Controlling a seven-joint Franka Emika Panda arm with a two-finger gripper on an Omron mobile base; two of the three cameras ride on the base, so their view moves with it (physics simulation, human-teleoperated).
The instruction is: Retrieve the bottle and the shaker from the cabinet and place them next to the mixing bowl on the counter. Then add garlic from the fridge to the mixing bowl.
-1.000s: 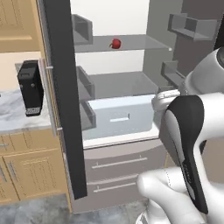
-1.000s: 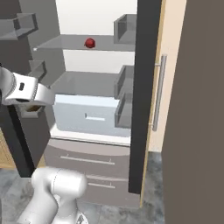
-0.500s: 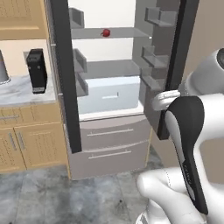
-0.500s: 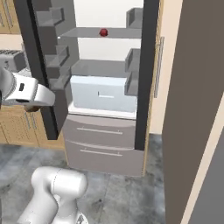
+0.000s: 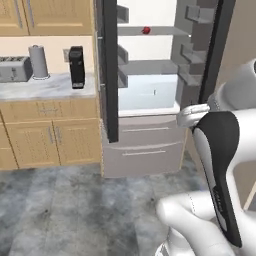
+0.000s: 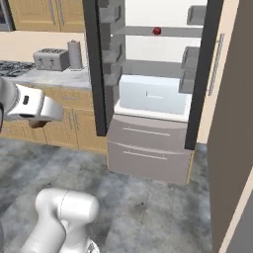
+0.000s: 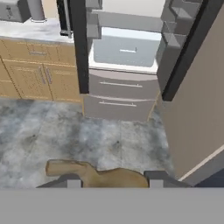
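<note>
- Pinching a tan-brown lump, judged to be the garlic [image 7: 74,168], the gripper [image 7: 114,179] has its tips pressed in on it. The lump's long axis lies crosswise to the jaws, and one end juts past one tip.
- The hand hangs over the grey stone-look floor [image 5: 60,205], well short of the fridge [image 5: 111,75] and looking down and forward at it.
- Beyond the floor, the fridge stands with both dark doors swung wide. Two grey drawer fronts sit low, with a pale drawer [image 5: 147,92] above them, its contents unseen.
- A small red item [image 5: 146,30] rests alone on an upper shelf at the far back.
- To the far left of the hand runs the counter [image 5: 45,87], marble over tan drawers. It carries a black appliance [image 5: 76,67] nearest the fridge, then a grey cylinder [image 5: 37,61], then a toaster [image 5: 12,69].
- The coming move probably turns on that direction: with the garlic in hand, the bowl's worktop lies leftward, away from the open fridge.
</note>
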